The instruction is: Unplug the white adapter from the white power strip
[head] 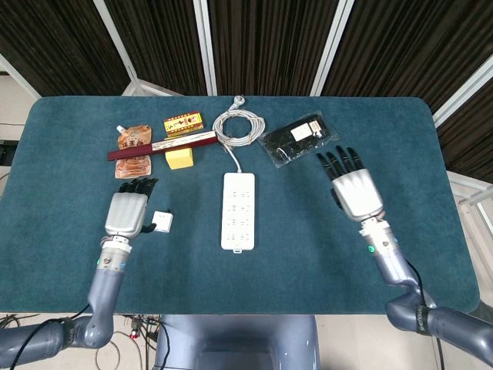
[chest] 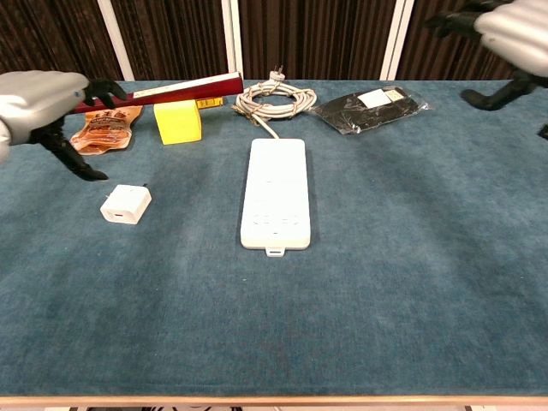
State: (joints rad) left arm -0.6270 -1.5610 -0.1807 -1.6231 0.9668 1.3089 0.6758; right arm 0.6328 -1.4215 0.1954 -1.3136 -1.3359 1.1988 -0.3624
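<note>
Lying on table, white adapter point(head: 162, 220) just beside left robot hand point(head: 127, 211), fingers spread, empty.

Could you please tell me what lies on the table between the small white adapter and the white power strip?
Nothing: only bare teal tablecloth separates the small white adapter from the long white power strip, as chest and head views both show.

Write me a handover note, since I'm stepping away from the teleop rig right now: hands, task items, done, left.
Left hand: open, holding nothing, beside the white adapter, apart from it.
Right hand: open, holding nothing, well right of the white power strip.
Adapter lies loose on the table, left of the strip; no plug in the strip's sockets. The strip's own cable is coiled behind it.
Done: adapter unplugged and set down.
Left: nothing apparent; park the arms.
</note>
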